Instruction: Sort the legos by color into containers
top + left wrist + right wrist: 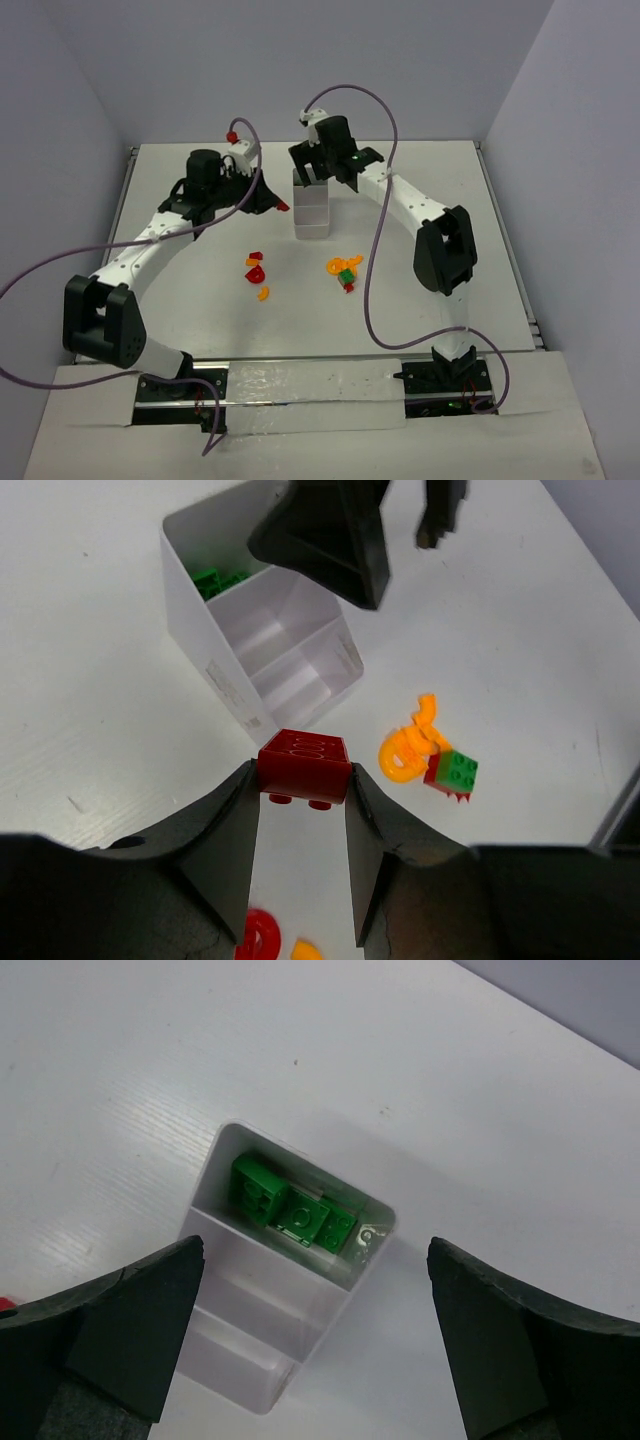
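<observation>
Robotics lab test cell: a bare white table (300,330) boxed in by plain pale walls (60,100), a left arm (150,245) and right arm (400,205) bolted at its near edge, trailing loose purple cables (369,300), with small legos (345,270) and a white tray (311,225) laid out.

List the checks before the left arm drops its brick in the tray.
1. Grip: left gripper clamped on the red brick. State: ok.
2. Right gripper open, nothing held. State: ok.
3. Path over the tray: right gripper hangs above its far end. State: not ok.
4. Far compartment holds only green legos. State: ok.
5. Other two compartments look empty, so there is room for red. State: ok.
6. Brick's height over the tray walls. State: ok.
</observation>
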`<state>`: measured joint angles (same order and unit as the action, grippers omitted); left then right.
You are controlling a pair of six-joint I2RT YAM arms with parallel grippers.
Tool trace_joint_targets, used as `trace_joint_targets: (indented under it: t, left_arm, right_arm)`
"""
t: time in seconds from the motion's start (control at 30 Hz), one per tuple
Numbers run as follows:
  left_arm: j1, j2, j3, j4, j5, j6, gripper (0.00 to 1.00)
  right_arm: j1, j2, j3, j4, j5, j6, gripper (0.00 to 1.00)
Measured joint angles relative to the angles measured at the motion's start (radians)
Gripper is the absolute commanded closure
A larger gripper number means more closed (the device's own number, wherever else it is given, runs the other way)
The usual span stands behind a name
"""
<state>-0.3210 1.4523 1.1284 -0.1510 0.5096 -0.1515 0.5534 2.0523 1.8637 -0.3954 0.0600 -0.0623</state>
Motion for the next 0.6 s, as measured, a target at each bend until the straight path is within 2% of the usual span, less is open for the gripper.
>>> trace_joint_targets:
  t: [0.17,0.33,0.53,0.6]
  left_arm:
    - [-0.12,0.126,0.124,0.008,-0.222,-0.067,1.0]
    - [-0.185,0.239,0.243,-0.001,-0.408,-0.132,1.0]
    - [-0.217,0.354,0.335,-0.023,-0.519,-0.181,0.99]
    - [-0.224,0.379,0.343,-0.036,-0.537,-0.191,0.96]
  right_arm:
    - [-0.02,-0.122,-0.032,-0.028,-0.008,0.03,0.0]
    - [-0.095,-0.29,-0.124,-0.04,-0.022,0.062,0.0]
    - [-0.193,-0.446,-0.293,-0.066,-0.028,0.078,0.0]
    - [-0.206,-0.473,-0.342,-0.068,-0.031,0.08,0.0]
